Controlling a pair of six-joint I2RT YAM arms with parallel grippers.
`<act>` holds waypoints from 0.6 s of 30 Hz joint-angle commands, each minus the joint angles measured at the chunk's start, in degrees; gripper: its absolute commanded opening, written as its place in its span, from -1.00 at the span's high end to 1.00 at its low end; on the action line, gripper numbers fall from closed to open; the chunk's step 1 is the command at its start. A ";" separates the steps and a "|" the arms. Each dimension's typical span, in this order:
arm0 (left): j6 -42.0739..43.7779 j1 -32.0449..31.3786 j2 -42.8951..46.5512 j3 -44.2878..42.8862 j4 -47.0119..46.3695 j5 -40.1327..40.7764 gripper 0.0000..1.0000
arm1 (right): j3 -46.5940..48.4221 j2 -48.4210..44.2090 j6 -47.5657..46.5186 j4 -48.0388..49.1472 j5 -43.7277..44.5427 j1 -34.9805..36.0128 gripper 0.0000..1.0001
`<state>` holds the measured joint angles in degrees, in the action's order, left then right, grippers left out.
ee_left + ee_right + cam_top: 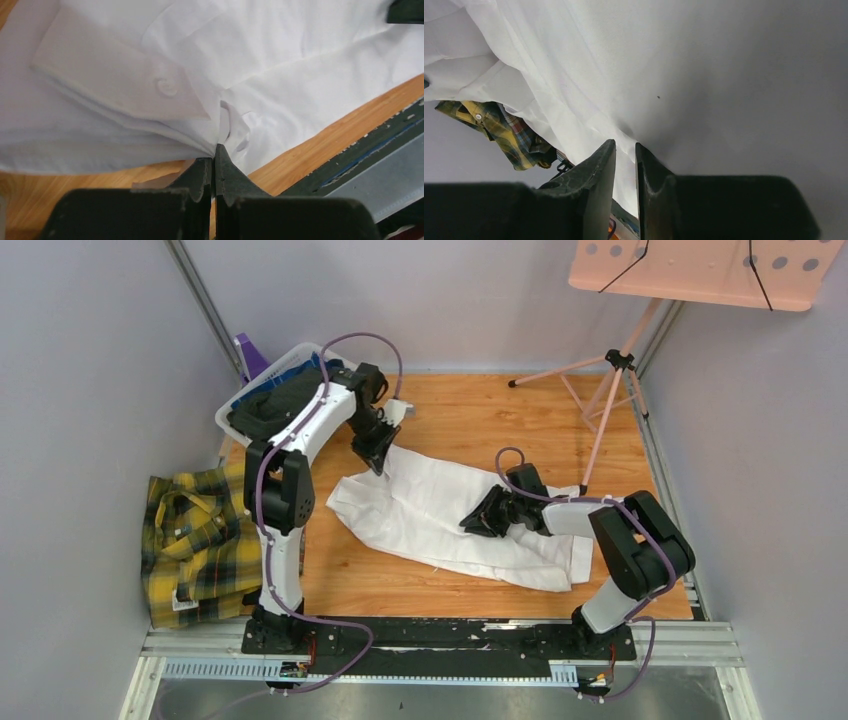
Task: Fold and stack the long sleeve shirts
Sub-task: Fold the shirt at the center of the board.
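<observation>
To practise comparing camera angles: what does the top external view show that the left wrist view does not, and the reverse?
Only the top view: the plaid shirt beside the table, the basket of dark clothes, the pink stand. Only the left wrist view: the button on a cuff. Both: the white shirt, pinched by the shut left gripper.

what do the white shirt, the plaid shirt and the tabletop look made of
White collared shirt: thin woven cloth, probably cotton, matte; it creases softly into fine folds.
Plaid shirt: thicker soft cloth, maybe flannel; yellow-and-green check, rumpled folds.
Tabletop: wood or wood-look laminate; orange grain lines, faint sheen.
</observation>
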<state>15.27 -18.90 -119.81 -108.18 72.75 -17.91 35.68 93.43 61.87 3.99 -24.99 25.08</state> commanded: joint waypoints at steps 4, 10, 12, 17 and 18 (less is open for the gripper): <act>-2.51 -17.47 -1.59 -7.86 2.74 -8.97 1.00 | -1.69 0.52 0.54 1.04 3.81 0.50 0.53; -6.13 -26.00 -10.89 -18.40 2.46 -8.45 -0.12 | -6.67 -10.23 2.47 1.13 4.31 0.32 0.40; -6.35 -26.50 -10.30 -19.17 2.63 -9.70 -0.76 | -8.24 -13.57 3.17 0.96 4.72 0.23 0.30; -4.97 -24.17 -3.03 -17.37 3.71 -3.60 -0.99 | -8.72 -17.14 2.95 -1.89 4.76 0.10 0.19; -4.58 -23.42 0.26 -17.04 3.67 -2.42 -1.00 | -8.67 -18.07 2.85 -2.66 4.84 0.14 0.19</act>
<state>9.98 -46.19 -130.32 -124.44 75.09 -24.77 26.85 78.50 64.64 3.42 -21.45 25.12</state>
